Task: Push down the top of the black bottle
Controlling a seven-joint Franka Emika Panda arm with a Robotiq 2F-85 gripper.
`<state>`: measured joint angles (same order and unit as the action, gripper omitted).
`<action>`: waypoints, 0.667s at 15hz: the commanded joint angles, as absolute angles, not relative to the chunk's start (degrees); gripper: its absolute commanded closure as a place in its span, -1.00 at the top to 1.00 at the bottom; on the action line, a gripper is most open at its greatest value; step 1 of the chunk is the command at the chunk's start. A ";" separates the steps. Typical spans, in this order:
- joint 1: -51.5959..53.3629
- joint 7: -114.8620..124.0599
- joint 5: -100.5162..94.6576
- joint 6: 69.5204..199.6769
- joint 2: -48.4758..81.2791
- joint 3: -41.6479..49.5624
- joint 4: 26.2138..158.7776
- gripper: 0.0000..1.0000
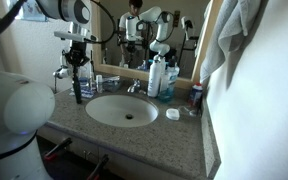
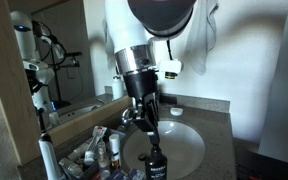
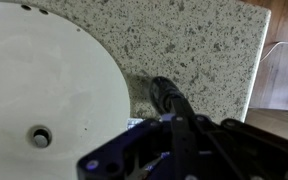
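The black bottle [image 1: 79,90] stands upright on the granite counter by the left rim of the sink. It also shows at the bottom of an exterior view [image 2: 155,166], and from above in the wrist view [image 3: 165,97]. Its top [image 2: 152,149] is a narrow dark pump head. My gripper [image 2: 149,136] hangs straight over it with the fingers together, their tips at or just above the top; I cannot tell whether they touch. In the wrist view the dark, blurred fingers [image 3: 174,125] cover only the top of the bottle. The gripper also shows in an exterior view [image 1: 78,66].
The white sink [image 1: 124,110] with its faucet [image 1: 134,87] lies beside the bottle. Taller white bottles [image 1: 156,74] and a blue bottle [image 1: 168,82] stand at the mirror. Several small toiletries [image 2: 94,155] lie on the counter. A towel [image 1: 249,60] hangs nearby.
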<state>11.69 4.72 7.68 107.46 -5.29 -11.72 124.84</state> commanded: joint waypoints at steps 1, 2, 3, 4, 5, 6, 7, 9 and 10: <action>11.33 4.30 7.72 108.26 -2.57 -11.43 126.30 -1.00; 11.25 4.41 7.31 108.05 -2.77 -11.30 126.09 -1.00; 11.15 4.49 6.78 107.75 -2.95 -11.15 125.73 -1.00; 11.09 4.47 6.41 107.45 -2.96 -11.05 125.38 -1.00; 11.07 4.08 6.33 107.55 -2.99 -10.93 125.13 -1.00; 11.07 3.68 6.73 107.65 -3.02 -10.80 125.00 -1.00; 11.09 3.29 7.02 108.14 -3.29 -10.74 124.86 -1.00; 11.12 2.82 6.81 107.93 -3.42 -10.75 124.25 -1.00; 11.16 2.19 6.90 108.17 -3.63 -10.74 124.13 -1.00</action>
